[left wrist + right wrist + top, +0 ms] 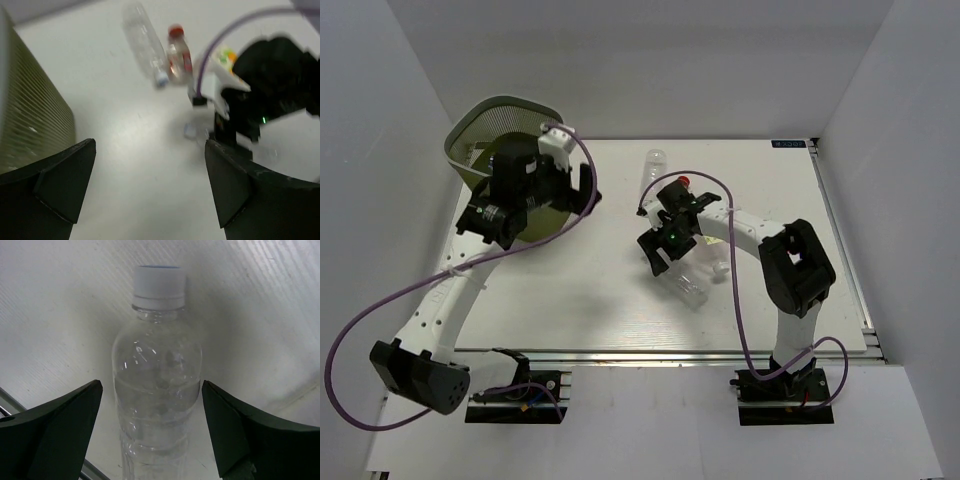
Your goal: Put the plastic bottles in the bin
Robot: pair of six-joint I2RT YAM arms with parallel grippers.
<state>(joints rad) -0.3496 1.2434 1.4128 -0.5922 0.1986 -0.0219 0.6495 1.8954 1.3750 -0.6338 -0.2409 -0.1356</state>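
White walls box in a pale worktop [580,300]. At its far left stands the bin [485,125], olive wire mesh with a rounded rim, stiff and open. The left gripper [150,145] hangs by it, jaws spread on nothing. Toward the middle lie a long clear bottle [650,168] and a red-capped bottle [683,184], side by side. Nearer the front, the right gripper [151,385] brackets a white-capped clear bottle [157,370] lying on the worktop, jaws wide apart on either side, not pinching. I judge it light, thin-walled and glossy, apt to roll, dent or squirt free. It is best taken across the ribbed cylindrical body, below the tapering shoulder.
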